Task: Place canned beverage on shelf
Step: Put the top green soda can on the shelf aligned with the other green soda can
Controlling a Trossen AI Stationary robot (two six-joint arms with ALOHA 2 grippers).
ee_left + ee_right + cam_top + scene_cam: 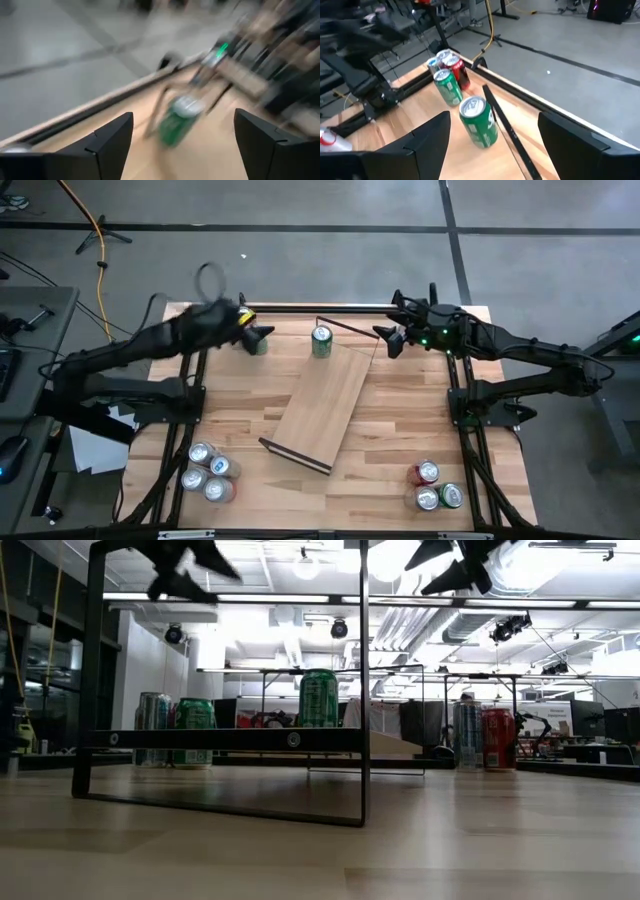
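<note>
The shelf (322, 405), a light-wood board with dark end rails, lies slantwise mid-table. A green can (321, 341) stands upright at its far end beside the rail (506, 125); in the low view the can (318, 698) rises above the board's edge. My left gripper (264, 335) hovers open above the table's far left part, left of that can (180, 120), its picture smeared. My right gripper (388, 340) hovers open to the can's right (479, 121). Both grippers hang high in the low view, the left (185, 565) and the right (450, 565), holding nothing.
A cluster of green, red and silver cans (447, 82) stands at the far left, partly under my left arm (258, 346). Four cans (208, 470) stand near the front left and three (437, 488) near the front right. Arm frames run along both table sides.
</note>
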